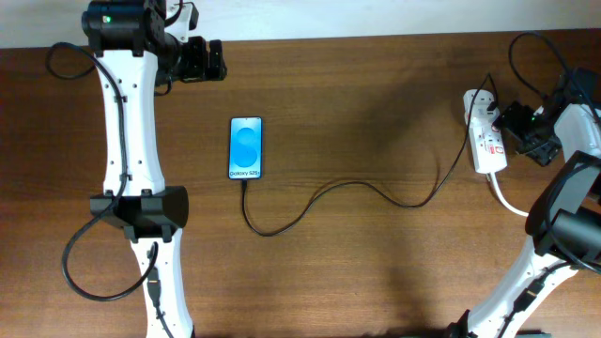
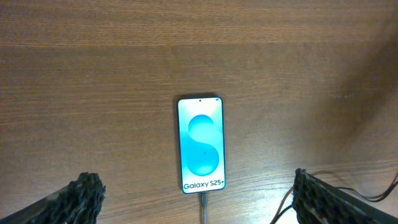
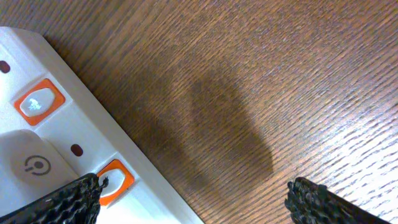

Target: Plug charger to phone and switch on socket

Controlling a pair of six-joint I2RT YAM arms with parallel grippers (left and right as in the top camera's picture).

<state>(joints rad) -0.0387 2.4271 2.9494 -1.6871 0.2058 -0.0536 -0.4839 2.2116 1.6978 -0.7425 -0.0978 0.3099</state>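
Both left tool (image 2: 196, 186) and right tool (image 3: 194, 183) spread; only right-wrist view shows socket (image 3: 65, 124) icons.

The bench (image 1: 376, 263) is dark brown wood with a fine grain running along its length. A phone (image 1: 245, 147) lies flat on its left half, screen up and lit blue. The charger (image 1: 329, 192) meets the phone's lower end, loops across the wood in slack curves, then climbs to the socket (image 1: 486, 141) near the right edge. The socket is white, lies lengthwise and has orange switches (image 3: 38, 102). A thick white cord (image 1: 507, 199) trails from the socket's near end.
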